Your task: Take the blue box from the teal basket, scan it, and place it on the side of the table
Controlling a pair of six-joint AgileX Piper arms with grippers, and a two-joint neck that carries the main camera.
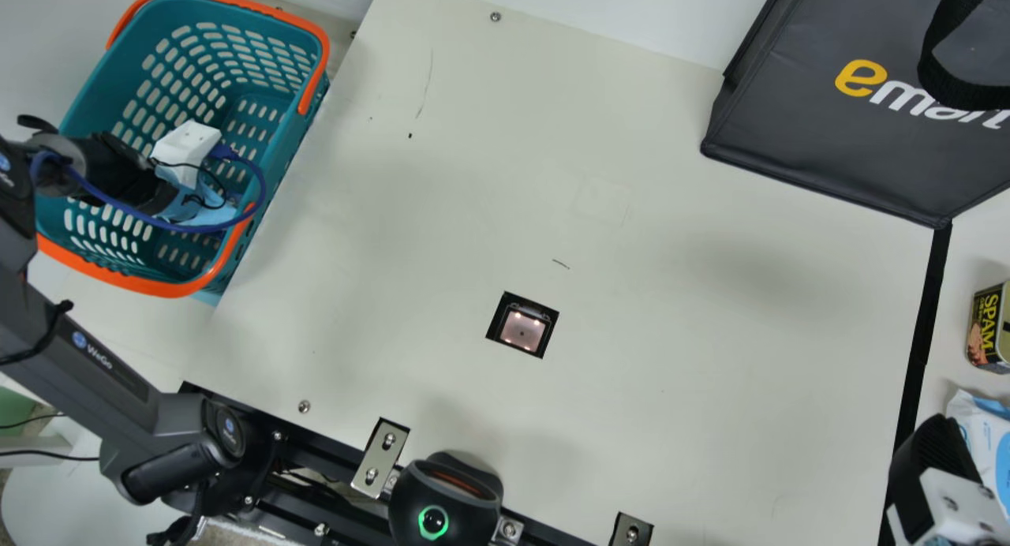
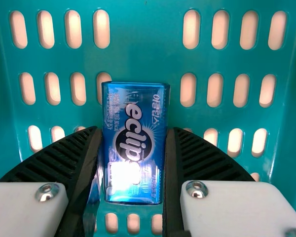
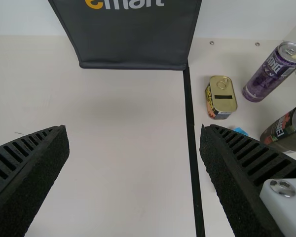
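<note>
In the main view my left gripper (image 1: pixel 188 145) is down inside the teal basket (image 1: pixel 272 136) at the upper left; its fingertips are hidden there. The left wrist view has the blue box (image 2: pixel 134 143) standing between the two ribbed fingers of my left gripper (image 2: pixel 134 136), which press against both its sides, with the basket's slotted wall (image 2: pixel 145 29) behind. My right gripper (image 1: pixel 935 451) is at the main view's lower right edge. From its wrist camera, the right gripper (image 3: pixel 134 133) is spread wide with nothing between its fingers. The lit scanner window (image 1: pixel 522 330) lies in the table's middle.
A dark grey bag (image 1: pixel 821 136) stands at the table's far right. Beyond the black strip (image 1: pixel 919 357) are a small tin (image 3: pixel 221 97), a purple can (image 3: pixel 274 71), a dark can (image 3: pixel 288 129) and a white-and-blue pack (image 1: pixel 982 435). A round black device (image 1: pixel 446 499) sits at the near edge.
</note>
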